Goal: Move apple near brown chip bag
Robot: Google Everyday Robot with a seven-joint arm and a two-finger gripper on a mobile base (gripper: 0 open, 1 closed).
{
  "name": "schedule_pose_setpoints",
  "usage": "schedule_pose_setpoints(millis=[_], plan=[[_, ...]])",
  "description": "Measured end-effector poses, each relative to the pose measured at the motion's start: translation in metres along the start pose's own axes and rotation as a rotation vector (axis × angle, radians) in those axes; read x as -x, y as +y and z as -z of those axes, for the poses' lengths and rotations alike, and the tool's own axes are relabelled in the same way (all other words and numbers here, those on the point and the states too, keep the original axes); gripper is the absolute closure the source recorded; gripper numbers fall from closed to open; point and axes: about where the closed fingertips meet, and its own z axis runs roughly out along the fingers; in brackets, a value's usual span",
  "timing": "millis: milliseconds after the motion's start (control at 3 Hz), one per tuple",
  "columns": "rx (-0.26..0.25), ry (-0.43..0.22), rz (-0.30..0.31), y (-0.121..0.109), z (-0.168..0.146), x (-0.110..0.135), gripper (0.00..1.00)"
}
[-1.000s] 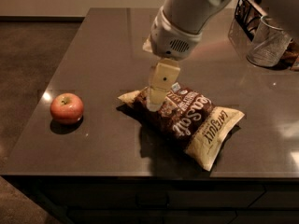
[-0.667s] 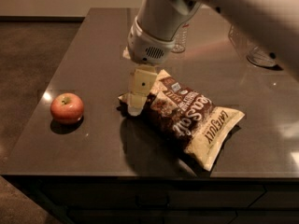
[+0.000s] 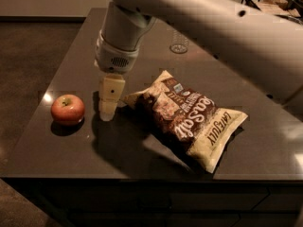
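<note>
The apple (image 3: 67, 109), small and red-orange with a stem dimple, sits on the dark table (image 3: 71, 56) at the front left. The brown chip bag (image 3: 187, 118), dark brown with white "Sea Salt" lettering and cream ends, lies in the middle of the table. My gripper (image 3: 109, 107) hangs low over the table between the two, just right of the apple and at the bag's left end. It holds nothing that I can see.
A clear glass (image 3: 179, 41) stands at the back of the table behind the bag. A wire basket (image 3: 272, 3) is at the far right. The table's front edge runs close below the apple and the bag.
My gripper has moved left, from over the bag's left end toward the apple. The apple and the bag have not moved.
</note>
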Motion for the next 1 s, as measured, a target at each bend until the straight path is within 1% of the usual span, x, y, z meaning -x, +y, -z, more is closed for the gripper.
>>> schedule_pose_setpoints(millis=[333,1000], plan=[[0.026,-0.009,0.029,-0.001,-0.02,0.018,0.0],[0.097,-0.027,0.081,0.017,-0.055,0.054,0.0]])
